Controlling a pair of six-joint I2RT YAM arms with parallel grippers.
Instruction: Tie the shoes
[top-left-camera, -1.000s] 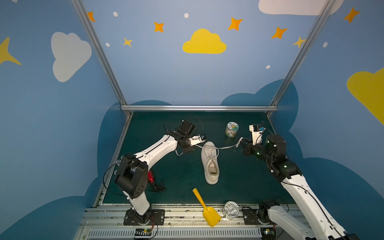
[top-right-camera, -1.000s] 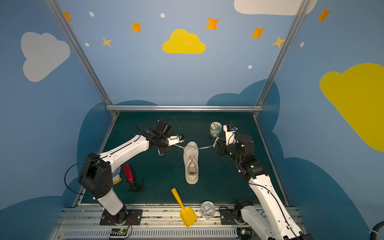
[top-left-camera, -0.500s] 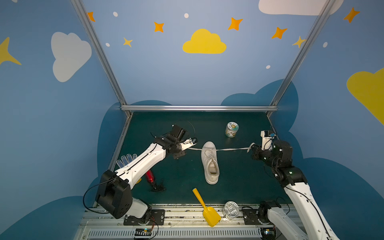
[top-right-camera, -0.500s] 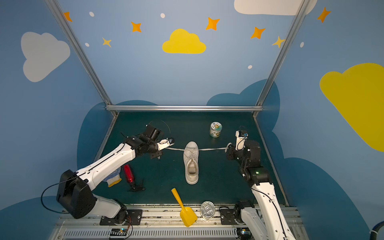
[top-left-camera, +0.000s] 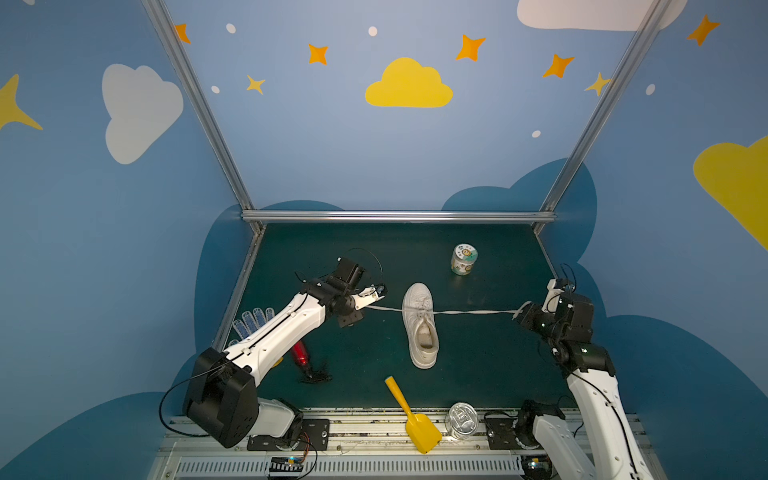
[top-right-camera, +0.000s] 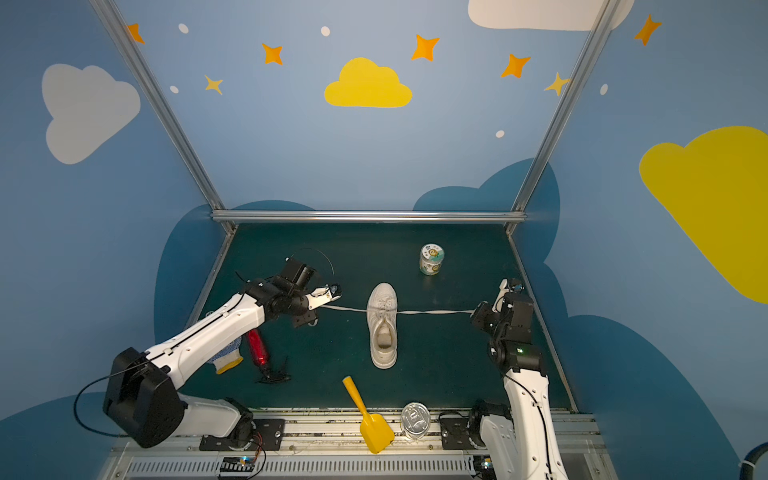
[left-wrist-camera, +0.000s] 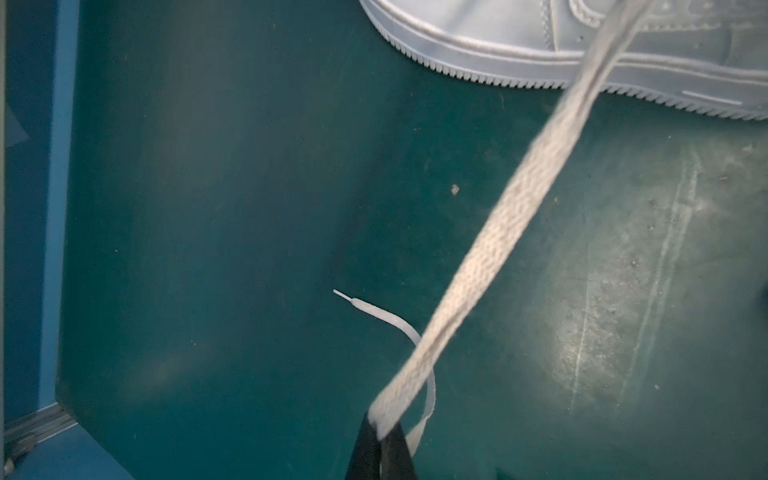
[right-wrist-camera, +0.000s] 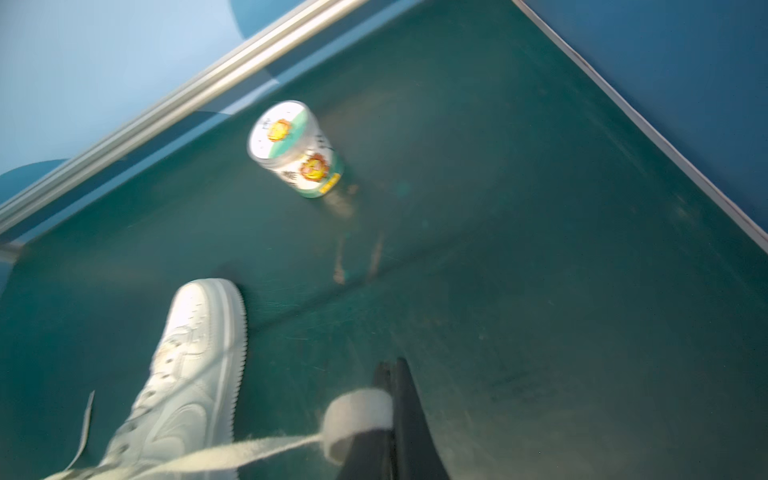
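1. A dark green surface (top-left-camera: 478, 365) floors a blue booth painted with clouds and stars. Everything below is placed from the sneaker.
2. A white low-top sneaker (top-left-camera: 420, 324) sits upright near the middle of the surface, toe toward the back wall. Its opening shows only a beige insole, with nothing inside.
3. Its flat white laces (top-left-camera: 473, 312) run straight out to either side of the sneaker, lifted off the surface and taut. This looks like a pull to tighten a crossing over the tongue. Whether a knot sits there is too small to tell.
4. The left end effector (left-wrist-camera: 380, 436), out to the left of the sneaker, is closed tight on one lace, whose loose tip curls below.
5. The right end effector (right-wrist-camera: 392, 374), farther out to the right of the sneaker, is clamped on the other lace, which folds into a loop at the grip.
6. A yellow scoop (top-left-camera: 422, 432), empty, lies beyond the heel.
7. A tin can (top-left-camera: 461, 419) stands beside the scoop. Its top looks sealed and its contents are unseen.
8. A lidded jar (top-left-camera: 464, 259) stands upright past the toe, to the right, its contents hidden.
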